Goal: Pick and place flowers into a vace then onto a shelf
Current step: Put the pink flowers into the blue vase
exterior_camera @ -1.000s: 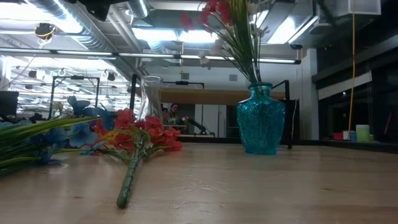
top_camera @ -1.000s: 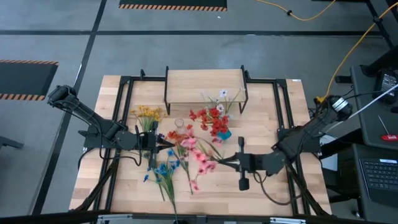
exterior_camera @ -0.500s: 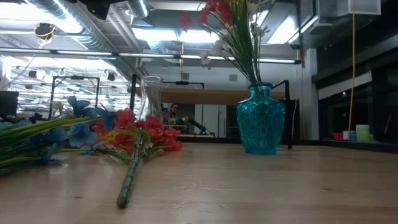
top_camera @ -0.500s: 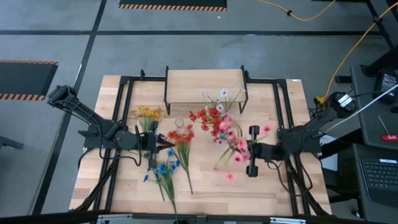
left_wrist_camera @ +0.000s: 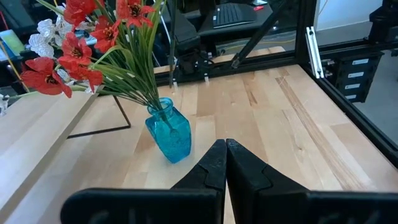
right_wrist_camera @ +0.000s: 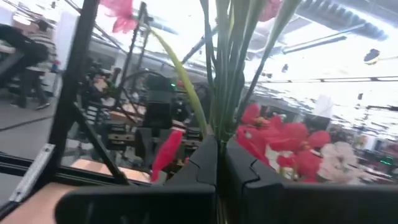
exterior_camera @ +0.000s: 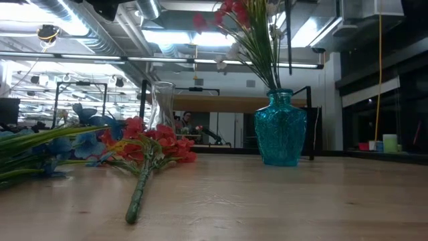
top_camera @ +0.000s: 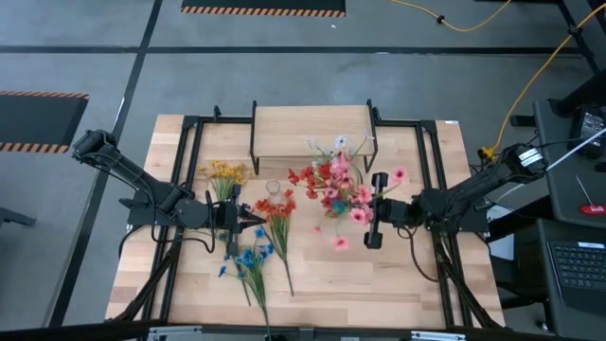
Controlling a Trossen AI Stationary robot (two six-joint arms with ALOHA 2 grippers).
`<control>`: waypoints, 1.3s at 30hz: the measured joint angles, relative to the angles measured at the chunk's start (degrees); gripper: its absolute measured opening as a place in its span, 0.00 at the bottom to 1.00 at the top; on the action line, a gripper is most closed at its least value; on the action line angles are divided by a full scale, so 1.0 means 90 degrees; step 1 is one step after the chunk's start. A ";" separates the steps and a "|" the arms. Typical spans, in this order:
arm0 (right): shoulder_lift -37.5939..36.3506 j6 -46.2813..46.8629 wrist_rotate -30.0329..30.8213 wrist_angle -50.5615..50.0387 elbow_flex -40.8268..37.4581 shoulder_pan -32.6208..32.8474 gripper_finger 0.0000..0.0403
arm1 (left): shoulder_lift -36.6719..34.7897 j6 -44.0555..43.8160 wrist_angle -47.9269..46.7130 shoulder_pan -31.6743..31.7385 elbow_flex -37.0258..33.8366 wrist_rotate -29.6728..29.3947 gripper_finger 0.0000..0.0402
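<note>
While the left gripper (top_camera: 248, 221) rests closed, the right gripper (top_camera: 372, 210) clamps pink flowers (top_camera: 355, 206) beside the vase (left_wrist_camera: 169, 134)

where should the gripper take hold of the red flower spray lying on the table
Grip the red-blossomed spray on its bare thin green stem, below the blossoms, coming straight down from above. The stem lies flat on the wooden tabletop with free space beside it, while the blossoms crowd neighbouring sprays.

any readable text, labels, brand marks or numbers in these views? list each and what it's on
None: no word, number or brand reads in any view.
Blue vase: no label.
Shelf: plain wood, no marking.
Floor hazard stripes: pattern only, no text.
Keyboard beside the table: keys too small to read.
Right pincer, holding the pink flowers, and left pincer: no marking visible.
</note>
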 joint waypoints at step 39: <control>0.0807 0.0407 -0.0223 0.2329 -0.1415 -0.0728 0.00 | 0.0000 0.0000 0.0000 0.0002 0.0000 0.0005 0.01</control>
